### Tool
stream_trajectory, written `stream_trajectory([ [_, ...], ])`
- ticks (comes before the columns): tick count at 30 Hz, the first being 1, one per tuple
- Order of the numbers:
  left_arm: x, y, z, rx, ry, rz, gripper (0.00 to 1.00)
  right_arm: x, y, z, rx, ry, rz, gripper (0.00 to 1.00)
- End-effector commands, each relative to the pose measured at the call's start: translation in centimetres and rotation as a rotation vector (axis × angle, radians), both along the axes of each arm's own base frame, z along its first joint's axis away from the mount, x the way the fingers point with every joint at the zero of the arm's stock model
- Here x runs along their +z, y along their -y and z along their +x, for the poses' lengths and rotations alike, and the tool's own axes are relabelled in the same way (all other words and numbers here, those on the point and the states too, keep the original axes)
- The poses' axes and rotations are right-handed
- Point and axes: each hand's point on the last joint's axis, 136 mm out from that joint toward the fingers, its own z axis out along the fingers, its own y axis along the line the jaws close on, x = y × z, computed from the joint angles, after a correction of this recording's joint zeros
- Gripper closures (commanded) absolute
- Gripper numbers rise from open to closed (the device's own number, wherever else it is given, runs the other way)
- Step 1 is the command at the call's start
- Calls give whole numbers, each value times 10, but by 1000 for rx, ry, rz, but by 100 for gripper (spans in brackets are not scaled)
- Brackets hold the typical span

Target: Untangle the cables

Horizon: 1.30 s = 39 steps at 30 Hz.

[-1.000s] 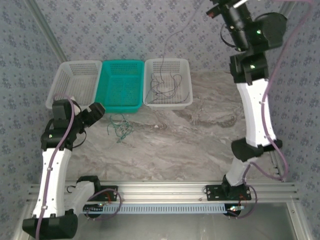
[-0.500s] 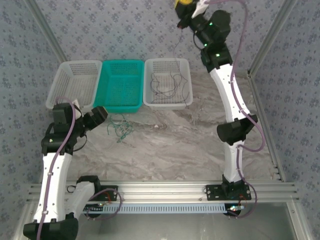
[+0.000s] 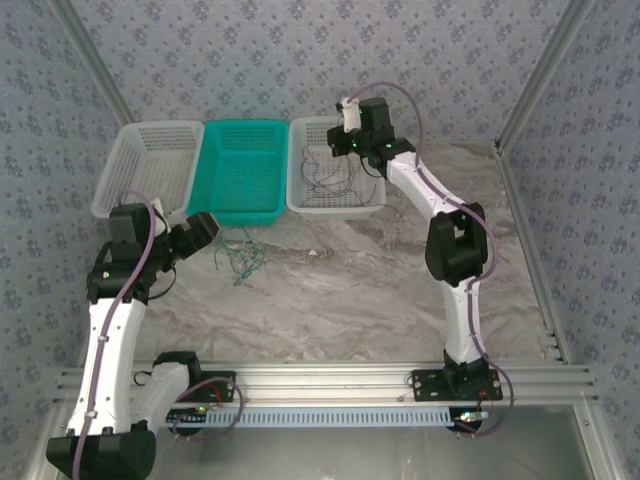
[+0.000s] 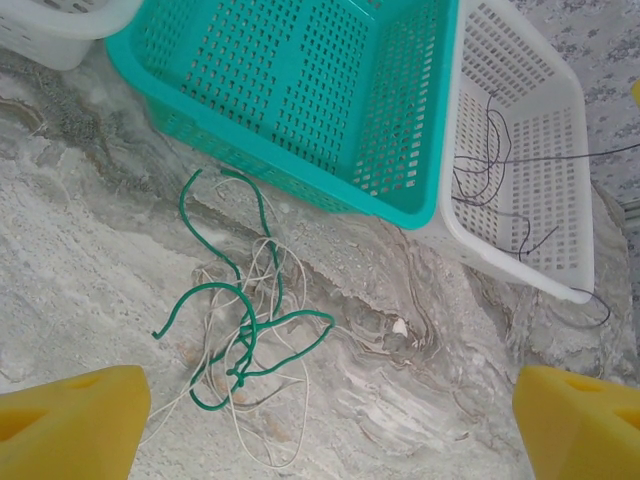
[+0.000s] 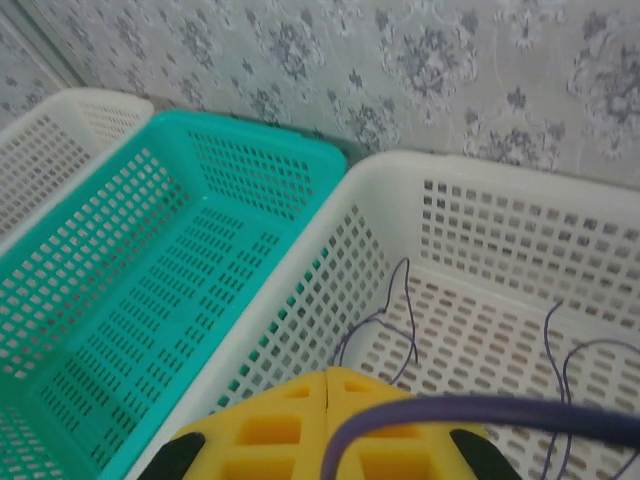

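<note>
Item 1: my left gripper [image 4: 325, 425], jaws spread wide and holding nothing, over the table [image 4: 90, 240].

Item 2: green cable [image 4: 290, 316] and white cable [image 4: 262, 255], knotted in one loose heap on the table just below that gripper, in front of the teal basket [image 4: 280, 180] and not touching it.

Item 3: my right gripper [image 5: 327, 390], fingers pressed together over the far part of the white basket [image 5: 480, 165]. A dark cable [image 5: 480, 408] curls out across them; it seems pinched, though the seam hides the contact.

Item 4: more dark cables [image 5: 410, 300], lying loose on that basket's floor.
</note>
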Motion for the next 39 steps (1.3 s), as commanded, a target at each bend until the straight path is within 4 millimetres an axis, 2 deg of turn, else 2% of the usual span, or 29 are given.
stream_trajectory([
  [1,8,5,3,-36,33,2,6,6,1,-6,-7,-20,-30,66],
  [3,11,5,3,-36,39,6,6,24,1,-12,4,-3,-59,39],
  [5,14,5,3,-41,44,7,6,53,8,-18,-25,42,-96,21],
  [7,16,5,3,-45,43,10,6,83,20,-27,-59,87,-111,16],
  [10,19,7,4,-48,48,0,6,117,51,-43,-156,98,-75,7],
  [13,22,12,4,-61,59,-15,6,127,87,-67,-232,27,35,4],
  [17,30,27,2,-109,93,-33,5,102,137,-100,-353,-42,142,5],
  [19,36,37,0,-147,118,-52,5,75,153,-119,-384,-82,146,5],
  [21,44,50,-3,-195,149,-73,4,49,161,-137,-382,-129,136,5],
  [22,47,57,-4,-218,159,-82,4,27,162,-148,-374,-175,120,6],
  [23,49,62,-6,-237,166,-87,4,15,163,-154,-365,-197,114,6],
  [24,51,70,-9,-264,170,-92,3,-11,163,-163,-348,-246,96,6],
  [26,52,83,-12,-307,174,-94,3,-39,161,-173,-313,-290,77,6],
  [29,46,99,-16,-352,162,-83,2,-70,151,-176,-233,-320,60,10],
  [34,40,111,-12,-376,149,-78,2,-112,141,-163,-176,-357,38,23],
  [39,39,111,-8,-373,149,-68,2,-132,138,-149,-160,-368,60,44],
])
